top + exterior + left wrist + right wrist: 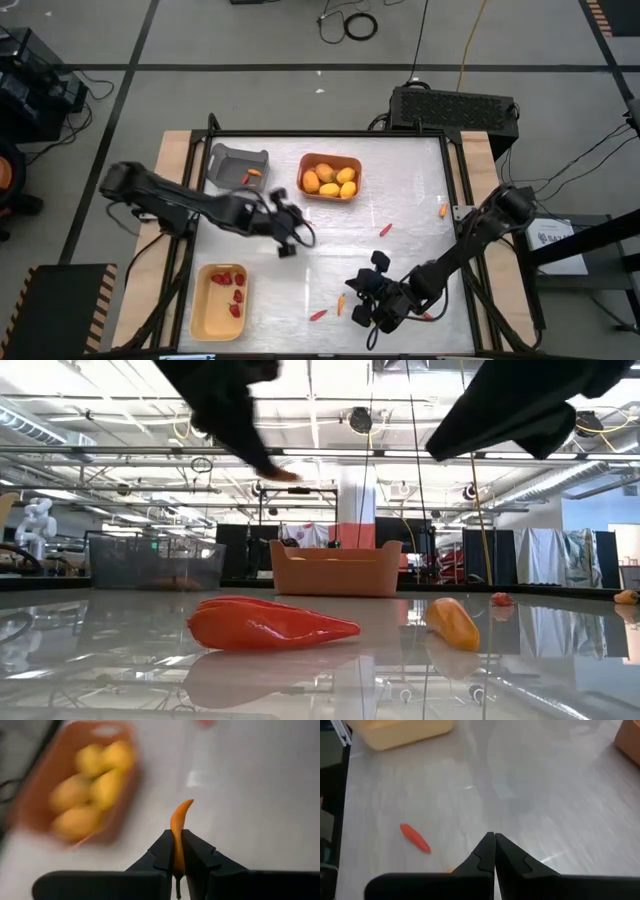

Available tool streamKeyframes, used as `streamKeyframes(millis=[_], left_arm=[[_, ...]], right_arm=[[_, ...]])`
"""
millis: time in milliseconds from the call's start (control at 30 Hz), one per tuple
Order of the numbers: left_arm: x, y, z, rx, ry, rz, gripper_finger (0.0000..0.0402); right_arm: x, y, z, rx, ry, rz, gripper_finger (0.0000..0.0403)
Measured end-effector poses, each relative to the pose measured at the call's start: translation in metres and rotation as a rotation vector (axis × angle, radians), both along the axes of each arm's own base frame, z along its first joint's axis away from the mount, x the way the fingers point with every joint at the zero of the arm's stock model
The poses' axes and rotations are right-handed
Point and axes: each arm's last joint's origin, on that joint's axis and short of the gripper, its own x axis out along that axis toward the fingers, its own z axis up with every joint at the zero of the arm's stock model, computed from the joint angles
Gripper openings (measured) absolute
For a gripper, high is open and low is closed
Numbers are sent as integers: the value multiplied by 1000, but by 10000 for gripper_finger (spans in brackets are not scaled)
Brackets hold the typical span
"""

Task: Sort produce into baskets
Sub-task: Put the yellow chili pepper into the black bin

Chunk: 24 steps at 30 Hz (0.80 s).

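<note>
I see pale yellow basket at desk 7 o'clock, several dark red berries inside. Orange basket at 12 o'clock, heaped with yellow-orange fruits. Grey basket at 11 o'clock, one orange and one red chili pepper in it. No readable writing.

Loose peppers: red one and orange one at 6 o'clock, another near centre, one at 3 o'clock.

Left gripper above desk centre, jaws pinching thin curved orange chili pepper. Right gripper at 5 o'clock, jaws pressed together, empty.

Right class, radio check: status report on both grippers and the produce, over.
Left gripper shut on orange chili pepper, mid-table. Right gripper shut, empty, near front edge. Loose peppers remain on table. Nothing blocking.
</note>
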Motion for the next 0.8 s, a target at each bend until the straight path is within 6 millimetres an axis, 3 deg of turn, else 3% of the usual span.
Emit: streamKeyframes(millis=[133, 267, 533, 800], left_arm=[[-37, 27, 21, 81, 110, 121, 35], [-67, 57, 27, 143, 227, 279, 36], [-103, 120, 3, 111, 431, 501, 36], [-115, 147, -21, 97, 533, 519, 39]], right_arm=[[3, -2, -1, 8, -8, -13, 0], [4, -3, 0, 8, -15, -12, 0], [6, -2, 1, 13, -32, -11, 0], [8, -6, 1, -6, -25, -8, 0]])
